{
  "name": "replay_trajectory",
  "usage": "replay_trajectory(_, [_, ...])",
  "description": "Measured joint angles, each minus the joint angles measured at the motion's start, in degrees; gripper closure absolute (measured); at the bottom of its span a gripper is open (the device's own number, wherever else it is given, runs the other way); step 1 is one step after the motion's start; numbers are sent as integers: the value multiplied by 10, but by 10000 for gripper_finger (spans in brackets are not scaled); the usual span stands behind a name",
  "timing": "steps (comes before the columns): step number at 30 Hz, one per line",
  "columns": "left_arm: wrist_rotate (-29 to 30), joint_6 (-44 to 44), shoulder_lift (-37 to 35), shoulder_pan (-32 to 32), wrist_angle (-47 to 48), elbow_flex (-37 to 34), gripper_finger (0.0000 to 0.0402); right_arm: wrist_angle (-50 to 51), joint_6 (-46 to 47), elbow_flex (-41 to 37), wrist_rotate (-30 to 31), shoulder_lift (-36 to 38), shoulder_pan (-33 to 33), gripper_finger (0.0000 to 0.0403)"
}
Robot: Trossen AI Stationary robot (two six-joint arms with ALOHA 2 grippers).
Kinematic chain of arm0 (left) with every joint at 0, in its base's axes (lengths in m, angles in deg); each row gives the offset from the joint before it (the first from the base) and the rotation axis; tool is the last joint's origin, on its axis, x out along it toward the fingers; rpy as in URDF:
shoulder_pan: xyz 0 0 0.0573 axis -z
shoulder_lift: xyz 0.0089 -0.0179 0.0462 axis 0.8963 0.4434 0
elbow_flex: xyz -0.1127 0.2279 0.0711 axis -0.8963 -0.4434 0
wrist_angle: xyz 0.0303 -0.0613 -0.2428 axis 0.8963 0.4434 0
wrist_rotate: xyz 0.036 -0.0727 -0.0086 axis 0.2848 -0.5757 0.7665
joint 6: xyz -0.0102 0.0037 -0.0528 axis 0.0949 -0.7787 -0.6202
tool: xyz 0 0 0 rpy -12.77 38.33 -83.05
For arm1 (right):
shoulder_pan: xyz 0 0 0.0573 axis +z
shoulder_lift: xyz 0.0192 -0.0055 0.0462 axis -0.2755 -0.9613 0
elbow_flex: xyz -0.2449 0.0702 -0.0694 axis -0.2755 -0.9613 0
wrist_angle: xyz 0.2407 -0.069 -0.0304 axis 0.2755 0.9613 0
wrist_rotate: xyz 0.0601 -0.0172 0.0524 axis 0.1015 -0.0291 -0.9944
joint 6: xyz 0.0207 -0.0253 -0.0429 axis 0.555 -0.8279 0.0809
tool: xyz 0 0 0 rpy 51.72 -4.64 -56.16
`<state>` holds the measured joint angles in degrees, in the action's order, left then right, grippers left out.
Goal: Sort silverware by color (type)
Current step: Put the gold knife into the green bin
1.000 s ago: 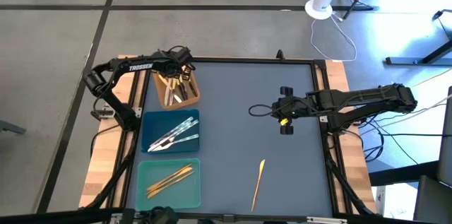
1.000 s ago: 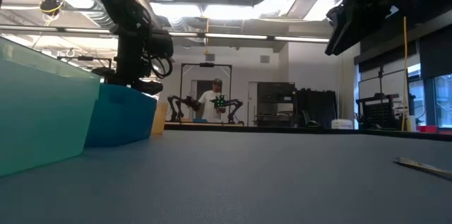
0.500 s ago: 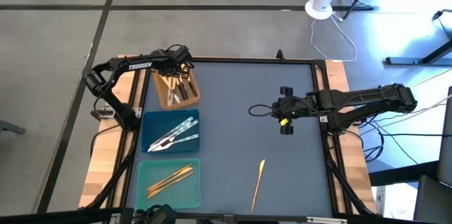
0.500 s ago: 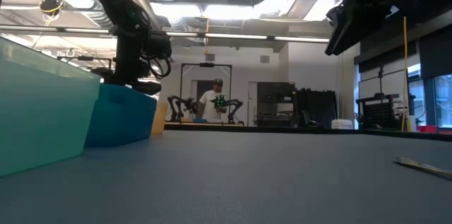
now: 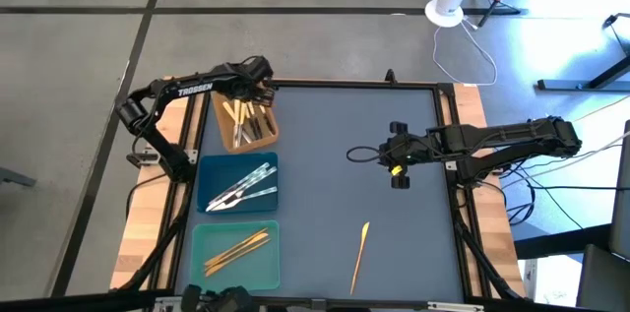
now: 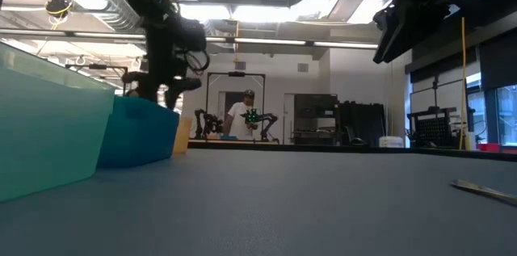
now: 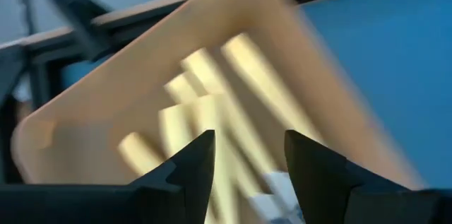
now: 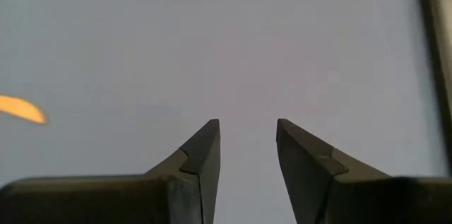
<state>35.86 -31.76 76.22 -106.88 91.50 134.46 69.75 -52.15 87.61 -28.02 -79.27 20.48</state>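
My left gripper [image 5: 258, 78] [image 7: 244, 150] hangs open over the far end of the brown tray [image 5: 246, 123], touching nothing. Several yellow-handled utensils [image 7: 212, 104] lie in that tray. Silver-grey utensils [image 5: 241, 189] lie in the blue tray [image 5: 209, 169], and orange-gold ones [image 5: 236, 248] in the teal tray [image 5: 212, 273]. One orange-gold utensil [image 5: 360, 256] [image 6: 485, 191] lies flat on the mat near the near edge. My right gripper [image 5: 399, 155] [image 8: 247, 136] is open above the bare mat, farther from the near edge than that utensil, whose tip [image 8: 21, 109] shows in the right wrist view.
The three trays stand in a column along the table's left side, and in the low view the teal wall [image 6: 48, 127] stands nearest. The dark mat [image 5: 335, 105] has free room between the trays and the right arm. A raised black frame [image 5: 448, 115] edges the table. A person [image 6: 245, 115] stands far behind.
My left gripper has risen from over the brown tray and moved toward the table's far edge. The right arm and the utensils have kept still.
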Motion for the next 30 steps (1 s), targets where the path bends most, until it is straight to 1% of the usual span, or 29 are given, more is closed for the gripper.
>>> replay_trajectory(4, [-29, 9, 0, 32, 0, 38, 236, 0, 0, 0, -55, 0, 0, 276])
replay_trajectory(8, [-40, 14, 0, 89, 1, 75, 236, 0, 0, 0, -122, 0, 0, 276])
replay_trajectory(13, [-55, 21, 0, 183, 0, 116, 236, -1, 3, 0, -196, 0, 0, 276])
replay_trajectory(18, [-65, -43, 0, 307, -5, 135, 236, -25, 46, 0, -261, 0, 12, 276])
replay_trajectory(20, [-58, -78, 0, 360, -7, 136, 236, -45, 52, 0, -263, 0, 34, 276])
replay_trajectory(26, [-9, -188, 0, 502, -10, 136, 236, -141, 50, 0, -261, -24, 145, 276])
replay_trajectory(30, [22, -242, 0, 577, -19, 136, 236, -205, 38, 0, -236, -53, 216, 276])
